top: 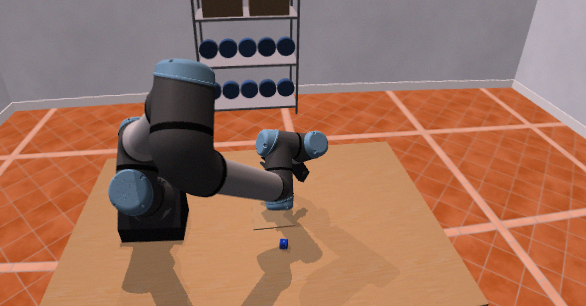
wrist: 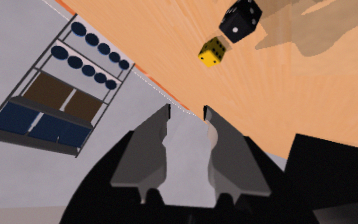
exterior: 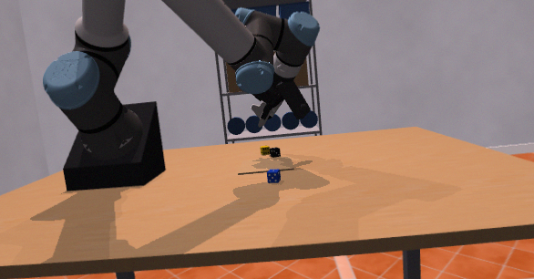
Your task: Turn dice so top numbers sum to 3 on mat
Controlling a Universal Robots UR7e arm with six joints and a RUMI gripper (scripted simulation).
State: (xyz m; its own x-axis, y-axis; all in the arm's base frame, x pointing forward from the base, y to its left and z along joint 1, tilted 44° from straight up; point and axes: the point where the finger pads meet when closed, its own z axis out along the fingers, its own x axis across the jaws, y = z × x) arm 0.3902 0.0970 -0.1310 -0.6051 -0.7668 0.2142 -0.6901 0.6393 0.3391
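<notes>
A blue die sits flat on the table, just in front of the dark front edge of the thin wood-coloured mat; it also shows in the exterior view. A yellow die and a black die sit close side by side further back, beyond that edge. In the wrist view the yellow die and the black die lie ahead of the fingers. My gripper hangs tilted well above these two dice. Its fingers stand a little apart with nothing between them.
The arm's black base stands on the table's left side. A metal shelf with dark blue cylinders and brown boxes stands on the floor behind the table. The table's far edge runs close behind the two dice.
</notes>
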